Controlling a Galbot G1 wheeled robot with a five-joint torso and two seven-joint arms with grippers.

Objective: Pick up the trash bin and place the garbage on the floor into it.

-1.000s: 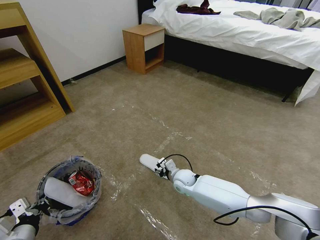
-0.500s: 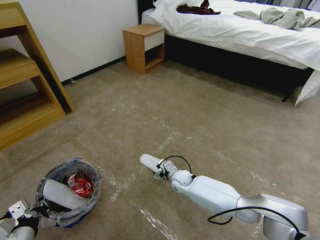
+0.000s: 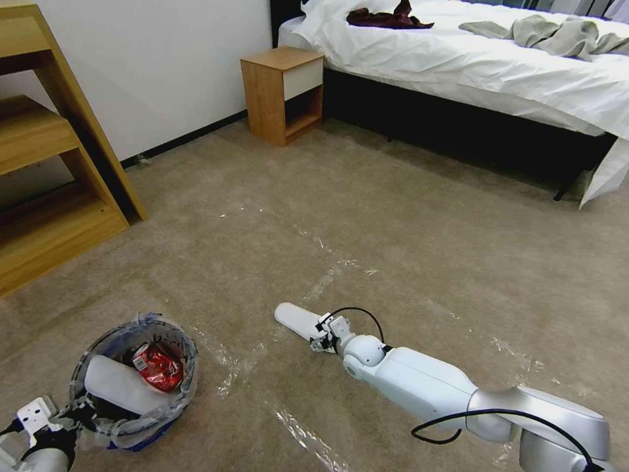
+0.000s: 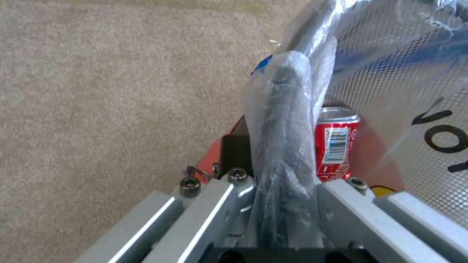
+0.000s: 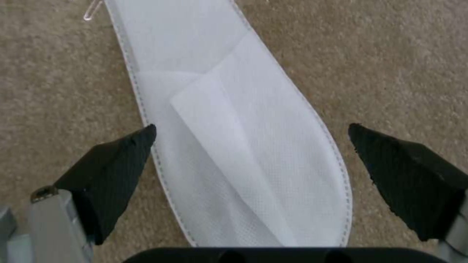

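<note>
The trash bin (image 3: 171, 398), lined with crinkled clear plastic, sits low at my near left over the carpeted floor (image 3: 406, 216). It holds a white insole (image 3: 121, 388) and a crushed red can (image 3: 157, 366). My left gripper (image 3: 71, 415) is shut on the bin's bagged rim (image 4: 285, 120), and the red can (image 4: 334, 143) lies just inside that rim. Another white insole (image 3: 296, 319) lies flat on the floor ahead of me. My right gripper (image 3: 325, 338) hovers over its near end, open. Its black fingertips (image 5: 122, 171) straddle the insole (image 5: 234, 146) without touching it.
A wooden shelf unit (image 3: 46, 164) stands at the left. A small wooden nightstand (image 3: 283, 95) and a bed (image 3: 498, 72) stand at the back. Shiny tape lines (image 3: 331, 278) cross the carpet.
The bin and my left gripper have sunk slightly toward me. My right arm has shifted a little, with its gripper still over the insole's near end.
</note>
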